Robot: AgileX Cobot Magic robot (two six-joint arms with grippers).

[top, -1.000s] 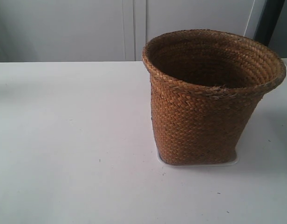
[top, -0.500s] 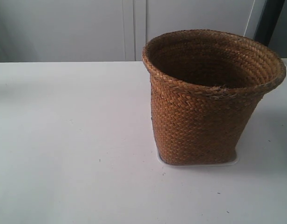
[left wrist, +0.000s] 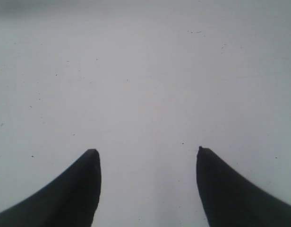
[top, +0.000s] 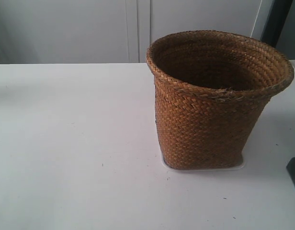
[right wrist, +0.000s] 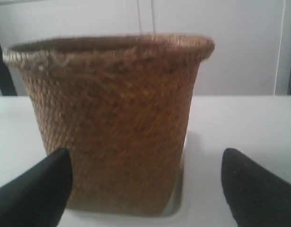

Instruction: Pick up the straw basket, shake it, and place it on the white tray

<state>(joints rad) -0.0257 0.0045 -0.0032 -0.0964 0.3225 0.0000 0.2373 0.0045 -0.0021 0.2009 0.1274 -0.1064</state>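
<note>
basket (top: 212, 110) — upright on the white tray (top: 241, 166), at exterior view's right of table (top: 66, 143) | left claw (left wrist: 148, 150) — wide open, empty, above the table | right claw (right wrist: 145, 151) wide open, empty, facing the basket's side, contact cannot be told

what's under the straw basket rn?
The white tray: a thin strip of it shows along the base of the straw basket. The rest of the tray is covered by the basket, so nothing more beneath can be checked.
</note>
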